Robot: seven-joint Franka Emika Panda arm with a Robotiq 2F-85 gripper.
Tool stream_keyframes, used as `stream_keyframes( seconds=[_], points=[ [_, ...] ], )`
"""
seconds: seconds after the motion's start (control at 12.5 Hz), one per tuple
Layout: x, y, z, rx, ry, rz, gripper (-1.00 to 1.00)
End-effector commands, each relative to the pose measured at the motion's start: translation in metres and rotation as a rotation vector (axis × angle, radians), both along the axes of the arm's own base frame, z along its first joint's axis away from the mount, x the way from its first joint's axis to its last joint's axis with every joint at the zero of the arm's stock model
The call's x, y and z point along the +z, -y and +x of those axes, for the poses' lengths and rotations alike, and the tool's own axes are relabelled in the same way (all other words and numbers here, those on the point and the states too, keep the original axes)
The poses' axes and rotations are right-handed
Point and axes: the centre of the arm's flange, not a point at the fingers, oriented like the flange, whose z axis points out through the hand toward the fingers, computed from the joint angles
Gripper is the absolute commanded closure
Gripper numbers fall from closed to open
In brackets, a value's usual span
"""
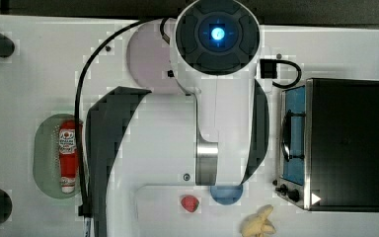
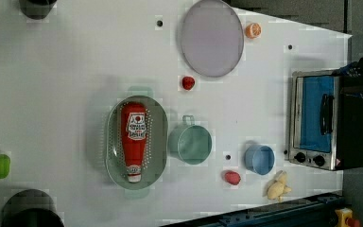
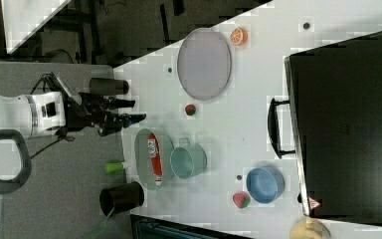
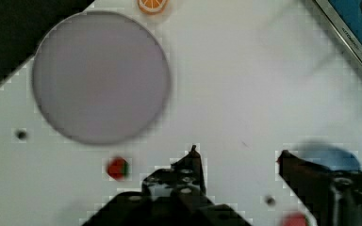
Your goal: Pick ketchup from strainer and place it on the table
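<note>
The ketchup (image 2: 133, 139), a slim red bottle with a white cap, lies lengthwise inside the pale green oval strainer (image 2: 158, 142) on the white table (image 2: 66, 66). In the top view the ketchup (image 1: 68, 155) and strainer (image 1: 44, 155) sit at the left, beside the arm's shadow. In the right view my gripper (image 3: 135, 110) hangs high off the table, above the strainer (image 3: 144, 164) and ketchup (image 3: 154, 154) in the picture, well apart from both. In the wrist view the gripper (image 4: 238, 150) is open with only bare table between its fingers.
A green cup (image 2: 191, 144) touches the strainer's side. Around it stand a blue cup (image 2: 260, 159), two strawberries (image 2: 188, 82) (image 2: 232, 178), a grey-lilac plate (image 2: 211, 38), an orange slice (image 2: 253, 30), a banana (image 2: 278, 187) and a toaster oven (image 2: 321, 120). Black posts (image 2: 30, 208) mark the table corners.
</note>
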Motion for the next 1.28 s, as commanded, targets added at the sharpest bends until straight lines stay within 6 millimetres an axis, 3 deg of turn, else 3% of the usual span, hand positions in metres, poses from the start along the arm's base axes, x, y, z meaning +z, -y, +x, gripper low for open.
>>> stream_keyframes(
  seconds=[0.08, 0.24, 0.48, 0.88, 1.28],
  points=[
    [0.068, -0.004, -0.094, -0.079, -0.032, 0.028, -0.58],
    [0.064, -0.024, -0.093, -0.041, -0.040, 0.020, -0.99],
    [0.056, -0.072, -0.092, 0.049, -0.057, 0.001, -1.00],
    [0.032, -0.174, -0.098, 0.228, -0.058, -0.030, -1.00],
    [-0.016, -0.277, -0.112, 0.430, -0.034, -0.014, -1.00]
  ],
)
